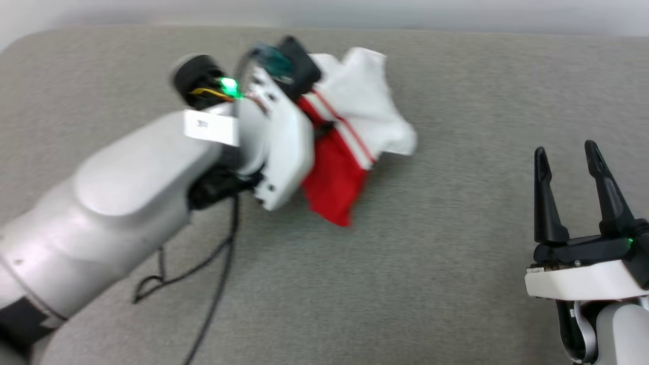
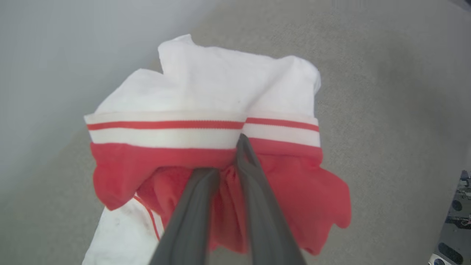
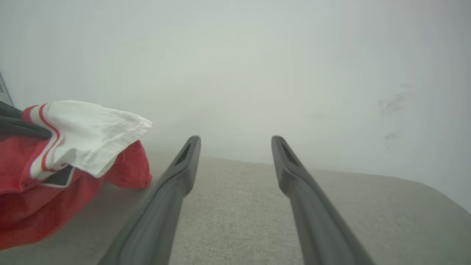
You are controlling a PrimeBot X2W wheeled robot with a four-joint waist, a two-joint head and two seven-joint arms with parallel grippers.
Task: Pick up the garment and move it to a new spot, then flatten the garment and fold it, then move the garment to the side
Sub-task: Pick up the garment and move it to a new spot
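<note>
Left wrist view: left hand (image 2: 224, 154) clenched on one garment (image 2: 220, 92), bunched around it.
Right hand (image 1: 565, 147): fingers spread, holding nothing.

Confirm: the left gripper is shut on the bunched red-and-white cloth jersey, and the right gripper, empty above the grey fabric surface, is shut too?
Wrong on the right gripper: the right wrist view shows it standing wide open. The left gripper does clamp the red-and-white jersey.
</note>
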